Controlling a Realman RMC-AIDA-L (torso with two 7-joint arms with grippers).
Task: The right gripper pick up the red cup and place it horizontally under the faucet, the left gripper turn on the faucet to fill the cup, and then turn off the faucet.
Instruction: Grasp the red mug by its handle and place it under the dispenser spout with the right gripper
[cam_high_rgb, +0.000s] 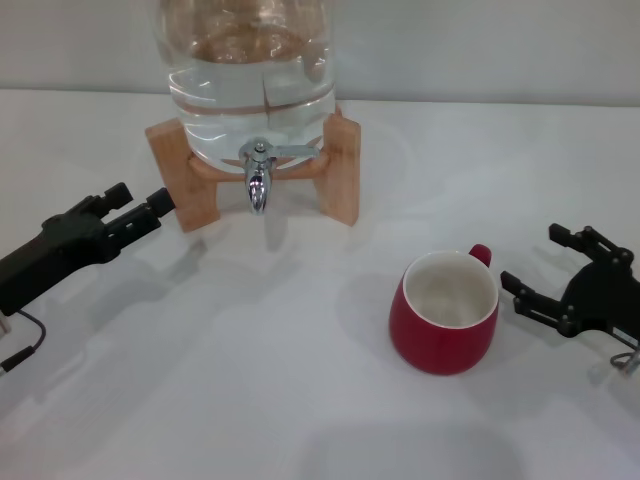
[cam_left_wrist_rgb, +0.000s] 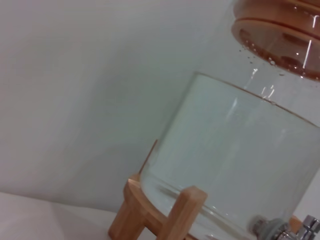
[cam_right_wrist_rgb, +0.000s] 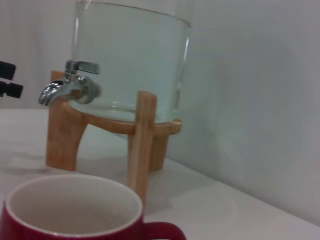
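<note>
Treat the task as not yet started: no step is complete as far as the views show. The red cup (cam_high_rgb: 445, 312) stands upright on the white table (cam_high_rgb: 250, 380), in front of the water jar (cam_high_rgb: 248, 75) and off toward your right side, well apart from the faucet (cam_high_rgb: 258, 172); its handle points away from you, toward the back wall. The right gripper (cam_high_rgb: 553, 282) sits just beside the cup on its outer side, with its fingers spread wide and nothing between them; it does not touch the cup. From the right wrist view, the cup rim (cam_right_wrist_rgb: 70, 202) fills the near foreground and looks empty and dry inside, with the faucet and the wooden stand (cam_right_wrist_rgb: 140, 135) beyond. The left gripper (cam_high_rgb: 140, 210) rests low near the left leg of the stand, short of the faucet lever; its fingers are spread wide and hold nothing. The lever lies flat and no water runs from the spout, so judge the faucet closed. Remaining steps: grasp the cup with the right gripper, position it under the spout, open the faucet with the left gripper, fill, then close the faucet.
</note>
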